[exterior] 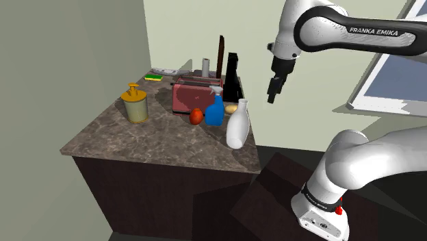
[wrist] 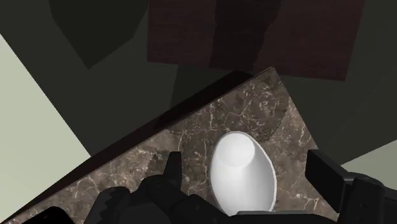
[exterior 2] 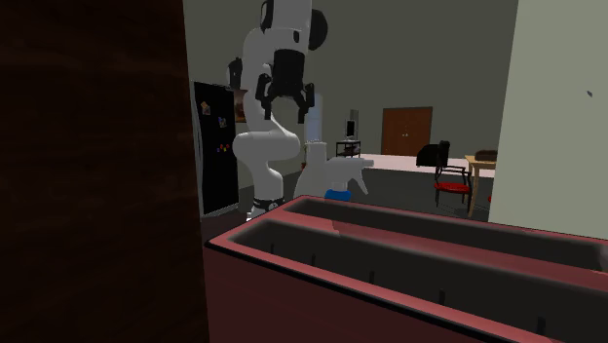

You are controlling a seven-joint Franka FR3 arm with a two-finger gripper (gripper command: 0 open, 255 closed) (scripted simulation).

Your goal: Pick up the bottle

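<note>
A white bottle (exterior: 237,127) with a narrow neck stands upright near the counter's front corner, close to the edge. My gripper (exterior: 274,92) hangs open in the air, above the bottle and towards the shoulder view's right. Looking along the gripper, the white bottle (wrist: 242,173) appears from above, well below and between the spread fingers (wrist: 325,175), untouched. In the second exterior view the gripper (exterior 2: 285,100) hovers above the white bottle (exterior 2: 329,172). A blue spray bottle (exterior: 215,111) stands just behind the white one.
On the dark marble counter (exterior: 137,140) sit a red toaster (exterior: 190,96), a small red-orange object (exterior: 196,116), a yellow-lidded jar (exterior: 135,104) and a grey cylinder (exterior: 205,67) at the back. A green wall runs along the counter's left side. The floor drops away past the front edge.
</note>
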